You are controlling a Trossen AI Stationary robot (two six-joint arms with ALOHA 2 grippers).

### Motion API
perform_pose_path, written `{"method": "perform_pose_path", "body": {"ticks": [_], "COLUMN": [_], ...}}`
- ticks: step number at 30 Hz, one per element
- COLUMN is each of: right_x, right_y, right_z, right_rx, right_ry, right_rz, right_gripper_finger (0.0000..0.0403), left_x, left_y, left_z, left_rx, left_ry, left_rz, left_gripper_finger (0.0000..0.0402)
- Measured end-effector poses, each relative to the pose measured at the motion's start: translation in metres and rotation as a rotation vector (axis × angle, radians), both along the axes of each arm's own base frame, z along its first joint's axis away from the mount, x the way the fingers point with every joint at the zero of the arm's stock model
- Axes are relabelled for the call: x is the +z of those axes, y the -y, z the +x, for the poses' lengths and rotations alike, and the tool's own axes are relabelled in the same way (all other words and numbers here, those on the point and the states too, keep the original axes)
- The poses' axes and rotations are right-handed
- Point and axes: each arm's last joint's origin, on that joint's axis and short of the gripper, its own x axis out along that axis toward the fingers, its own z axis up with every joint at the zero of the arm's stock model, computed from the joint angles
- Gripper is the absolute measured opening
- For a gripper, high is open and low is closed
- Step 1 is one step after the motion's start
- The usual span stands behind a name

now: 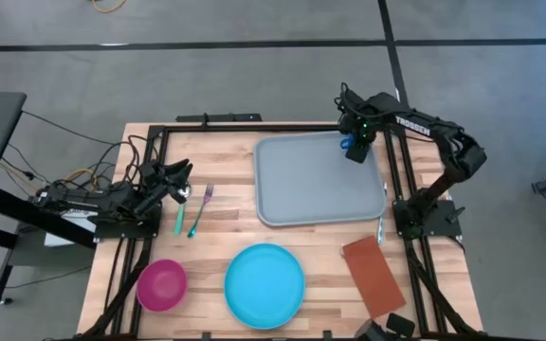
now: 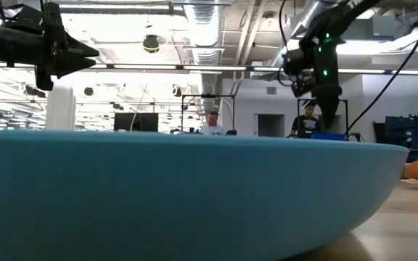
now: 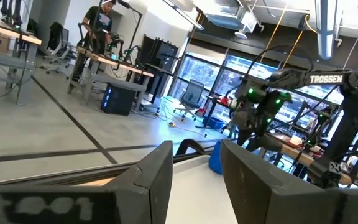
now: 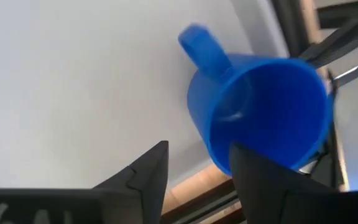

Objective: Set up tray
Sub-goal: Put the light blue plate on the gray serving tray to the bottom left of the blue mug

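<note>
The light grey-blue tray (image 1: 320,185) lies at the table's far middle. A blue cup (image 4: 260,106) with a handle stands upright on the tray's far right corner (image 1: 349,145). My right gripper (image 1: 356,133) (image 4: 194,149) hangs over the cup, pointing down, fingers open; one finger shows in front of the cup's rim. In the low view the gripper (image 2: 325,101) stands just above the cup's top (image 2: 329,136). My left gripper (image 1: 183,175) (image 3: 196,146) waits open above the table's left side with nothing between its fingers.
A fork (image 1: 201,210) and a spoon (image 1: 179,216) lie near my left gripper. A pink bowl (image 1: 162,284), a round blue plate (image 1: 264,284) and a brown napkin (image 1: 374,275) sit along the near edge. A thin utensil (image 1: 380,227) lies beside the tray's near right corner.
</note>
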Motion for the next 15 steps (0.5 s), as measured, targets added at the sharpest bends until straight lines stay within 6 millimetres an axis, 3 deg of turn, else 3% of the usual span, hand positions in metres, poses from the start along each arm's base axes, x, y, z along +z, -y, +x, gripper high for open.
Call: {"method": "perform_pose_path", "body": {"ticks": [6, 11, 15], "right_x": [0.036, 0.053, 0.055], "right_y": [-0.029, -0.073, -0.117], "right_z": [0.016, 0.043, 0.072], "right_rx": [0.066, 0.216, 0.328], "right_ry": [0.185, 0.468, 0.529], "right_rz": [0.031, 0.219, 0.209], "right_gripper_finger": [0.0180, 0.0181, 0.0178], "left_x": [0.000, 0.000, 0.000], "left_y": [0.000, 0.000, 0.000], "left_z": [0.000, 0.000, 0.000], "left_rx": [0.000, 0.000, -0.001], "left_ry": [0.000, 0.000, 0.005], "left_rz": [0.000, 0.000, -0.005], "left_gripper_finger": [0.0123, 0.0123, 0.0123]}}
